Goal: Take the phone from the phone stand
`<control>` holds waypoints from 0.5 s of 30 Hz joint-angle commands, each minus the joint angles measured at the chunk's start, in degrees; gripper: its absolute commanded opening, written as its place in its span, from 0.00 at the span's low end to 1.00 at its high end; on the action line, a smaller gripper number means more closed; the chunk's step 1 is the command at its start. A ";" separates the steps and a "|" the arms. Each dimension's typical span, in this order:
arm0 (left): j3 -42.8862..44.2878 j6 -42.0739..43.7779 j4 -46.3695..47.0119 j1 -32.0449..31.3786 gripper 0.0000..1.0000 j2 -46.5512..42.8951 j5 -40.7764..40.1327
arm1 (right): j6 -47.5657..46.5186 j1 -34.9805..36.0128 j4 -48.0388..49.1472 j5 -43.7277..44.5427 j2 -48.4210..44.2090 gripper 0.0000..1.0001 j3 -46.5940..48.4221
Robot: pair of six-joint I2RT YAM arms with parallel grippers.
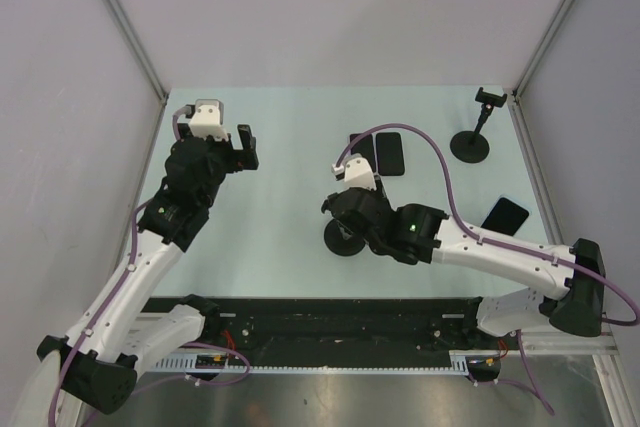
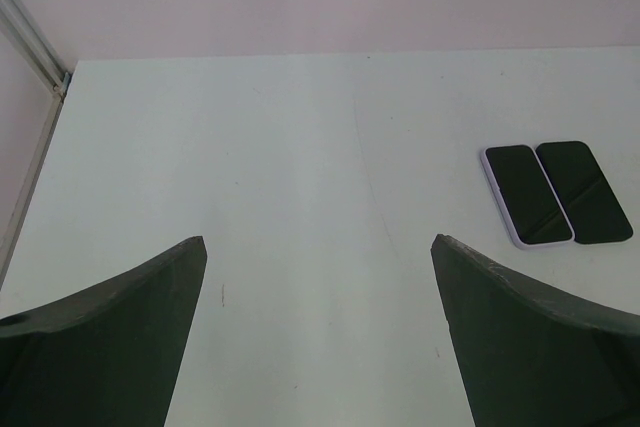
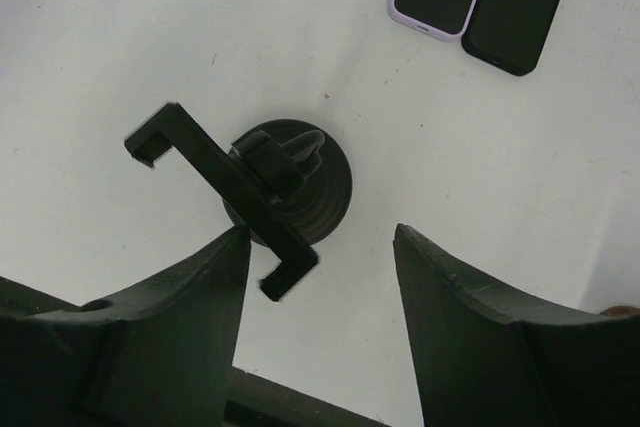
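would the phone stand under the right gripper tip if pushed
Likely tippy: the phone stand has a clamp bar sticking out to one side above a small round base, so a high push may topple it. It looks like rigid plastic, probably stiff. On the smooth table a low nudge would likely slide it.

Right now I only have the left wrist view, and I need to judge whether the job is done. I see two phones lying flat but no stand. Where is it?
Observer: The right gripper hovers open just above a phone stand. Its clamp holds no phone.
Operator: Is that the only stand?
Observer: No. A second stand sits at the far right corner, and the top view shows no phone in it either.
Operator: Any phones besides my two?
Observer: Yes. A third phone lies flat on its own, further right.
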 commanded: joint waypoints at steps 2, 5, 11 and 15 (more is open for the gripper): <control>-0.26 -0.31 1.85 0.37 1.00 -0.10 1.37 | 1.25 -0.62 -2.91 2.19 -1.02 0.52 0.64; -0.26 -0.31 1.68 0.29 1.00 -0.19 1.37 | 1.51 -0.80 -2.74 1.67 -0.75 0.45 0.20; -0.26 -0.22 1.77 0.37 1.00 -0.37 1.28 | 2.21 -2.64 -1.68 -0.79 -0.75 0.43 -1.64; -0.26 -0.13 1.77 0.37 1.00 -0.37 1.28 | 2.39 -4.14 -1.59 -2.02 -1.19 0.43 -2.52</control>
